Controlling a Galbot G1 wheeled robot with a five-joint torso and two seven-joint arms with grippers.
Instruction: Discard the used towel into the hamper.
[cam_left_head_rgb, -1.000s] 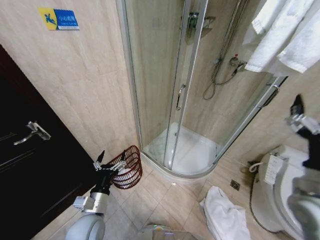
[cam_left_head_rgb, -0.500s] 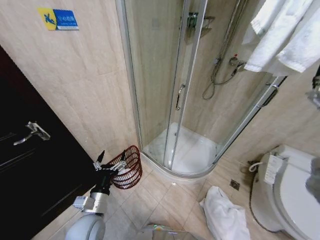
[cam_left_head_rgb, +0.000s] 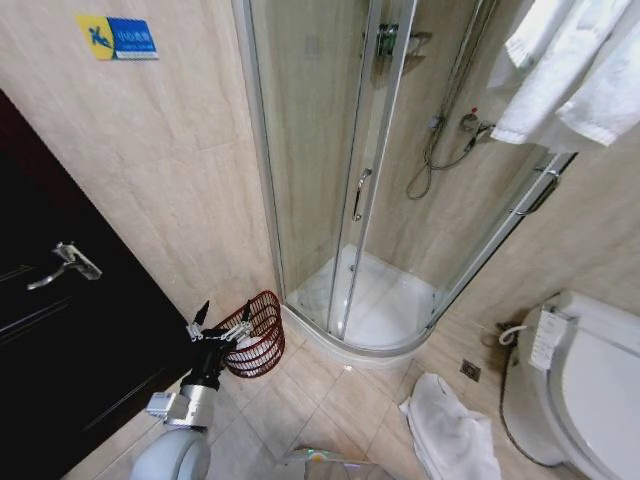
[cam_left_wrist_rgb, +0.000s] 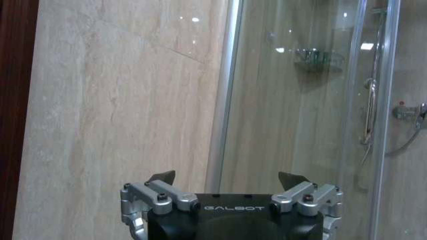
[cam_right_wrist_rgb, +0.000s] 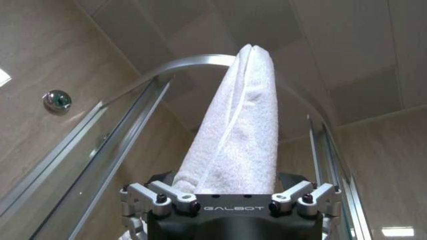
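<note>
The left end effector (cam_left_head_rgb: 221, 318) covers part of the dark red-brown openwork wire hamper (cam_left_head_rgb: 257, 335). The crumpled white towel on the floor tiles (cam_left_head_rgb: 450, 432) runs past the head view's lower edge. In the right wrist view, a hanging white terry towel (cam_right_wrist_rgb: 237, 130) sits between the right end effector's (cam_right_wrist_rgb: 227, 186) fingertips.

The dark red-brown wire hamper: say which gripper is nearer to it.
Left. The left gripper hovers open right beside the dark red-brown wire hamper; the right gripper is raised around a hanging white towel.

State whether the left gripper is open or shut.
Open. In the left wrist view the left gripper has its two fingertips spread wide apart with only the wall and shower glass between them.
</note>
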